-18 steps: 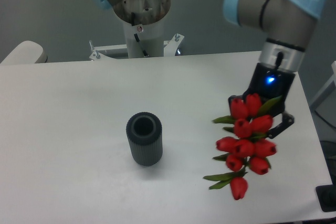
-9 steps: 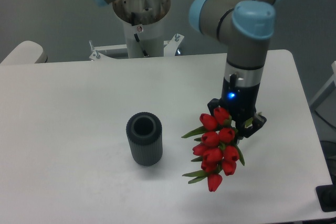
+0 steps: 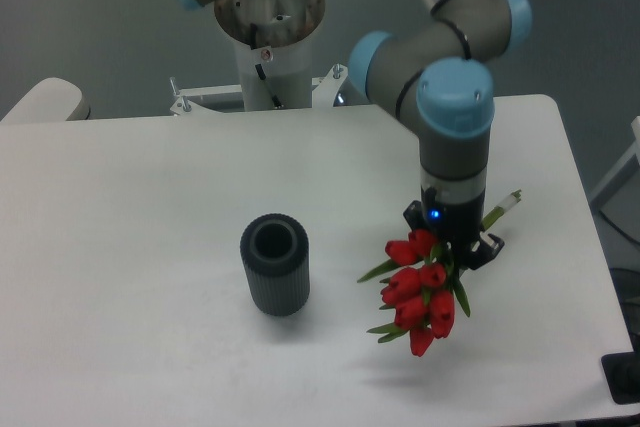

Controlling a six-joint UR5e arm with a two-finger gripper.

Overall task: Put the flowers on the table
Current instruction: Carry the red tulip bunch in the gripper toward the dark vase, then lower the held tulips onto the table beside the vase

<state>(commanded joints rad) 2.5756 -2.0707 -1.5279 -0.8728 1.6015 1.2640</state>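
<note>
The flowers (image 3: 420, 294), a bunch of red tulip buds with green leaves, hang tilted just above the white table (image 3: 130, 197), right of centre. Their pale green stems (image 3: 503, 209) stick out to the upper right behind the gripper. My gripper (image 3: 452, 245) points down at a slight tilt and is shut on the flowers just above the buds. A faint shadow lies on the table below the bunch, so it looks lifted off the surface, though I cannot tell for sure.
A dark grey ribbed vase (image 3: 274, 264) stands upright and empty left of the flowers, about a hand's width away. The arm's base column (image 3: 268, 42) rises at the table's far edge. The table's right edge runs near the bunch.
The arm has swung left and lowered, carrying the flowers from near the right edge toward the table's middle. The stems now show behind the gripper.
</note>
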